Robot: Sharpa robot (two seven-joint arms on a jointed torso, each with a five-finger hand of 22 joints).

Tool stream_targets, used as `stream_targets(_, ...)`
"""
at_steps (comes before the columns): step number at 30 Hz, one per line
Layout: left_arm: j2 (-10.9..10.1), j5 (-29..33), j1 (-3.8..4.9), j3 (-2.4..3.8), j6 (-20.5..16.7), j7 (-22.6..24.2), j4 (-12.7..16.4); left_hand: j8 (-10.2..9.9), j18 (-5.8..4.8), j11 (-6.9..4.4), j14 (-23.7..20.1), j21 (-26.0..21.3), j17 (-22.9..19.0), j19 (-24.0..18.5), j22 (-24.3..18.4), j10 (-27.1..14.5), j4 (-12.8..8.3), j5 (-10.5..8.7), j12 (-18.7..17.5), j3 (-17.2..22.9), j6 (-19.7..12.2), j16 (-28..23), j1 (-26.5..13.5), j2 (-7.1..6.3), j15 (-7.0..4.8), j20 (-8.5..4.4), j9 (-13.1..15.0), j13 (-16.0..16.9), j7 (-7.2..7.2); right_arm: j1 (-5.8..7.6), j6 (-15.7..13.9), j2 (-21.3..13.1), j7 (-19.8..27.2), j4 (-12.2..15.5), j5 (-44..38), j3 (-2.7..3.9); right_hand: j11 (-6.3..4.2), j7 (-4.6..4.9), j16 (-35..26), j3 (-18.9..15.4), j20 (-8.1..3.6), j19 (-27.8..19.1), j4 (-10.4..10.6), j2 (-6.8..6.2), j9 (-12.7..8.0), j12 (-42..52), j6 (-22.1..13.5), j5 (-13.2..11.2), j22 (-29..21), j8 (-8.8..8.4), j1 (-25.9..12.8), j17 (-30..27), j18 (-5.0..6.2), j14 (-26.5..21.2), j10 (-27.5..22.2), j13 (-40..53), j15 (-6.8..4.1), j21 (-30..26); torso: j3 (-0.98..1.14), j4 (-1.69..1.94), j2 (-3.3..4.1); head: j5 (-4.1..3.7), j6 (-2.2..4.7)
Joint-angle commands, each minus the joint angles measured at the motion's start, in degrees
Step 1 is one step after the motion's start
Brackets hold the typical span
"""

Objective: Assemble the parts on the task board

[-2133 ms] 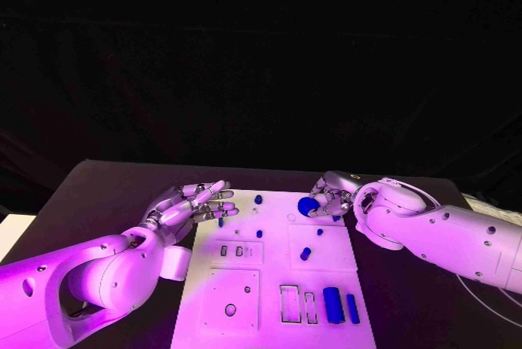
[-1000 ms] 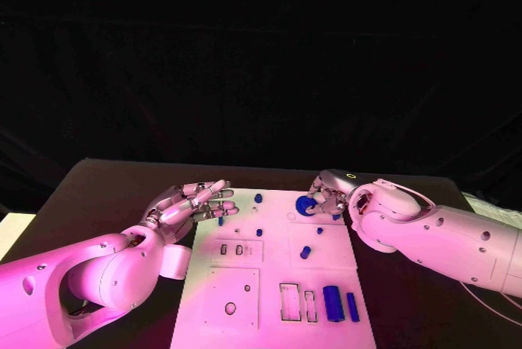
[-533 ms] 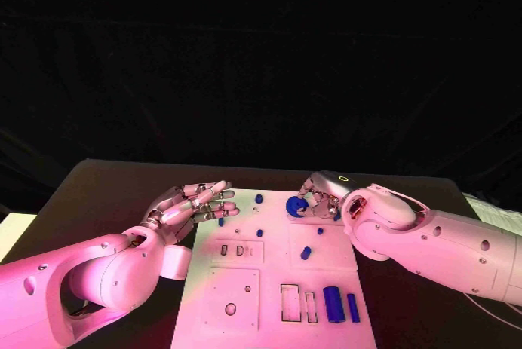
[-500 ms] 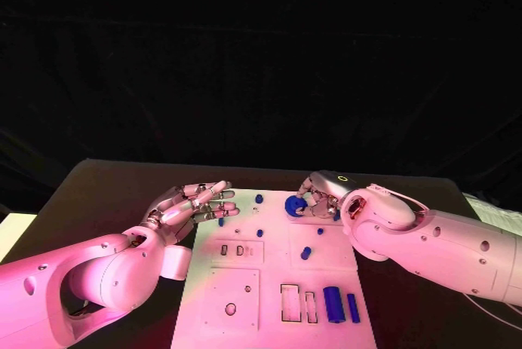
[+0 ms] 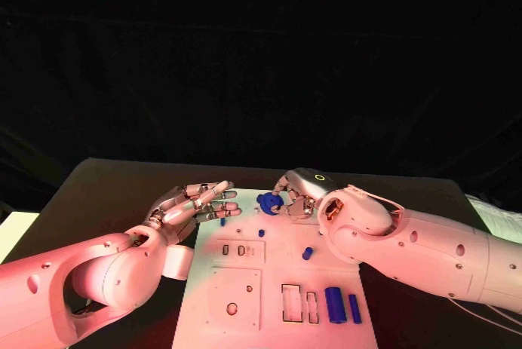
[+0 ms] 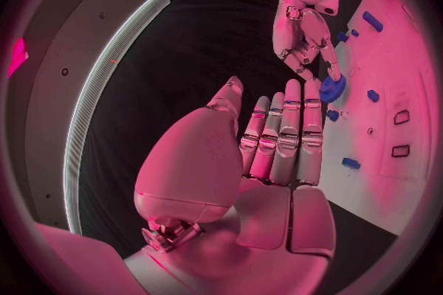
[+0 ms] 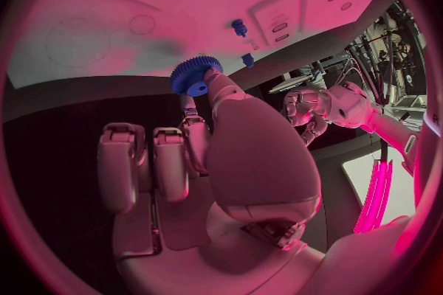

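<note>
Right hand (image 5: pixel 296 194): fingertips pinched on a blue toothed gear (image 5: pixel 268 204), which is held above the far end of the white task board (image 5: pixel 245 289), just beside the left hand's fingertips; the right wrist view shows the gear (image 7: pixel 195 74) gripped at the fingertips over the board. Left hand (image 5: pixel 194 205): fingers spread and extended, holding nothing, poised at the board's far left edge. On the board: small blue pegs (image 5: pixel 261 232) near the middle, an oblong blue piece (image 5: pixel 308 252), and two long blue bars (image 5: pixel 335 304) lying side by side at the near right, beside rectangular slots.
</note>
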Motion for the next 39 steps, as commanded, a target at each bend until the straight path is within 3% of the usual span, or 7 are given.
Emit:
stream_targets(1,0.1,0.1,0.09,0.04,1.3,0.2,0.2,-0.2,0.68,0.16,-0.1,-0.2,0.1,0.1,-0.1,0.0,-0.4,-0.22,-0.2,0.1,-0.1,-0.3,0.5,-0.03,0.32,0.43,0.0,0.1,0.19,0.02,0.0,1.1,-0.3,-1.0,-2.5,-0.03,0.00,-0.40,0.3,0.2,-0.38,0.7,0.0,0.66,0.2,0.2,0.7,0.1,2.1,0.42,0.2,8.3,-0.82,4.9,0.3,1.8,-0.38,0.1,0.02,0.04,0.04,0.15,-0.02)
stream_targets(15,0.2,0.1,0.09,0.04,1.3,0.2,0.2,-0.2,0.68,0.16,-0.1,-0.2,0.1,0.1,-0.1,0.0,-0.4,-0.22,-0.2,0.1,-0.1,-0.3,0.5,-0.03,0.32,0.43,0.0,0.1,0.19,-0.17,1.9,6.8,0.9,-6.3,-2.9,-0.73,0.02,-0.37,0.3,0.4,-0.40,0.7,-0.1,0.64,0.1,0.1,0.6,0.0,2.1,0.34,0.2,8.4,-0.83,4.9,0.2,1.8,-0.39,0.2,0.04,-0.03,0.06,0.38,-0.39)
stream_targets(24,0.2,0.1,0.09,0.05,1.3,0.2,0.2,-0.2,0.68,0.16,-0.1,-0.2,0.1,0.1,-0.1,0.0,-0.4,-0.22,-0.2,0.1,-0.1,-0.3,0.5,-0.03,0.32,0.43,0.0,0.1,0.19,-0.26,3.2,7.9,1.1,-7.2,-2.9,-1.03,0.20,-0.15,0.3,0.8,-0.34,0.7,-0.2,0.14,0.0,-0.7,0.2,-1.0,2.1,0.01,-0.6,8.4,-0.83,4.9,-0.1,1.3,-0.26,0.1,0.06,-0.11,0.01,0.64,-0.50)
stream_targets(30,0.1,0.1,0.09,0.05,1.3,0.2,0.3,-0.2,0.68,0.16,-0.1,-0.2,0.1,0.1,-0.1,0.0,-0.4,-0.22,-0.2,0.1,-0.1,-0.3,0.5,-0.03,0.32,0.43,0.0,0.1,0.19,-0.26,2.7,8.1,1.0,-7.8,-2.3,-1.09,1.61,1.56,0.5,1.0,0.41,0.6,0.0,-1.16,-1.2,-3.0,-4.9,-3.2,2.0,-3.05,-2.0,8.7,-0.84,4.9,-1.2,-0.1,0.82,0.0,0.10,-0.18,0.02,0.66,-0.50)
stream_targets(32,0.1,0.1,0.09,0.05,1.2,0.2,0.3,-0.2,0.68,0.16,-0.1,-0.2,0.1,0.1,-0.1,0.0,-0.4,-0.22,-0.2,0.1,-0.1,-0.3,0.5,-0.03,0.32,0.43,0.0,0.1,0.19,-0.26,2.4,8.2,1.1,-7.9,-2.1,-1.10,2.36,2.32,0.5,0.7,1.01,0.5,0.3,-2.26,-1.5,-4.0,-8.1,-5.7,1.9,-4.23,-2.9,8.8,-0.83,5.0,-1.7,-0.7,1.44,0.0,0.10,-0.15,0.03,0.64,-0.50)
stream_targets(34,0.0,0.1,0.10,0.05,1.2,0.2,0.3,-0.2,0.68,0.16,-0.1,-0.2,0.1,0.1,-0.1,0.0,-0.4,-0.22,-0.2,0.1,-0.1,-0.3,0.5,-0.03,0.32,0.43,0.0,0.1,0.19,-0.26,2.2,8.2,1.2,-7.9,-1.9,-1.11,2.80,2.81,0.6,0.7,1.46,0.5,1.0,-3.13,-1.5,-4.6,-10.1,-6.8,1.9,-4.22,-3.5,8.9,-0.80,5.0,-1.9,-1.1,1.90,0.0,0.13,-0.13,0.02,0.64,-0.51)
stream_targets(39,0.0,0.1,0.10,0.05,1.2,0.2,0.3,-0.2,0.68,0.16,-0.1,-0.2,0.1,0.1,-0.1,0.0,-0.4,-0.22,-0.2,0.1,-0.1,-0.3,0.5,-0.03,0.32,0.43,0.0,0.1,0.19,-0.26,1.7,8.0,1.4,-7.9,-1.5,-1.13,3.06,3.02,0.7,0.3,1.94,0.4,2.8,-4.48,-1.3,-5.3,-10.6,-6.3,1.8,-4.04,-4.6,9.1,-0.76,5.0,-2.2,-1.4,2.22,-0.1,0.13,-0.10,0.04,0.60,-0.54)
